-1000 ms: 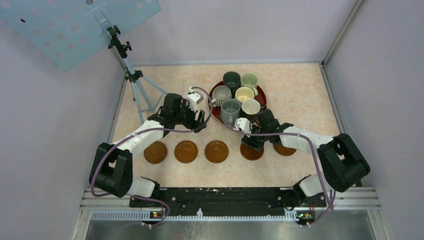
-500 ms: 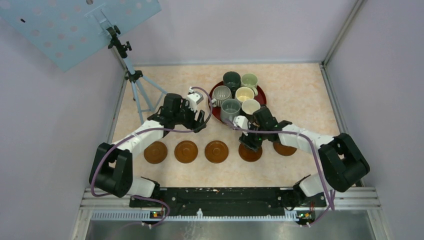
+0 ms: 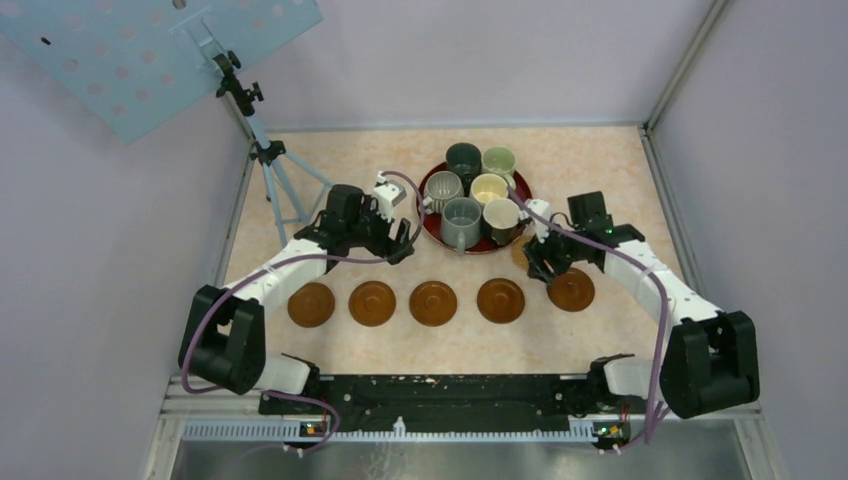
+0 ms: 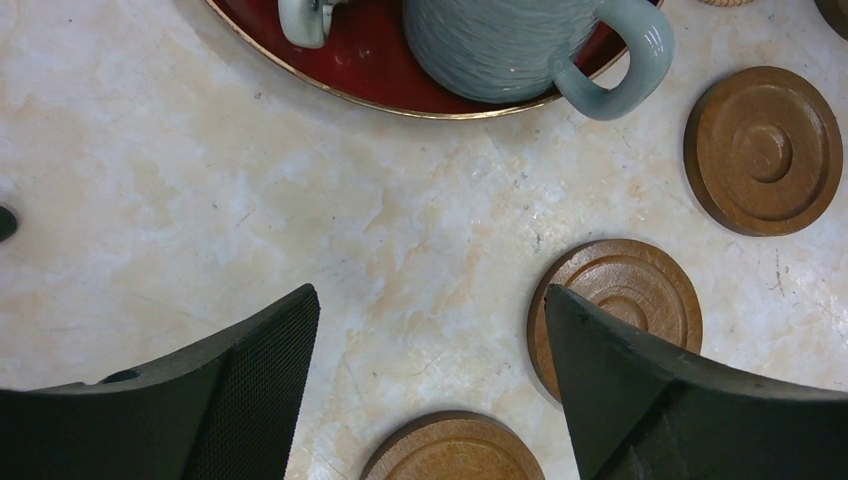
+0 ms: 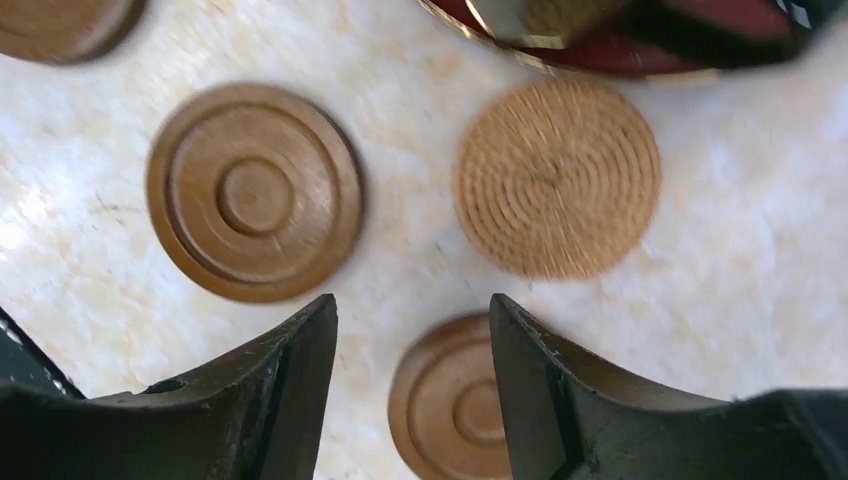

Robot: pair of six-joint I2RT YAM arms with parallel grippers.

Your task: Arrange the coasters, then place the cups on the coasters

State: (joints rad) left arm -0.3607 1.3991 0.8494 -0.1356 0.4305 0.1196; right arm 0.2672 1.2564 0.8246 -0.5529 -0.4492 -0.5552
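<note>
Several brown coasters lie in a row near the front: (image 3: 311, 304), (image 3: 372, 303), (image 3: 433, 302), (image 3: 501, 300), and one further right (image 3: 571, 289). Six cups stand on the dark-red tray (image 3: 430, 222), among them a grey cup (image 3: 461, 220) and an off-white cup (image 3: 501, 215). My left gripper (image 3: 408, 243) hovers open and empty left of the tray, above bare table (image 4: 430, 300), with the grey cup (image 4: 510, 40) ahead. My right gripper (image 3: 537, 268) is open and empty below the tray's right side, above a coaster (image 5: 450, 400).
A straw-coloured woven round mat (image 5: 557, 177) lies just below the tray rim. A camera tripod (image 3: 275, 175) stands at the back left. Pale walls close the table on three sides.
The right gripper has left the fourth coaster in the row and swung right and back toward the tray. The left jaws have opened a little wider; that arm has stayed put.
</note>
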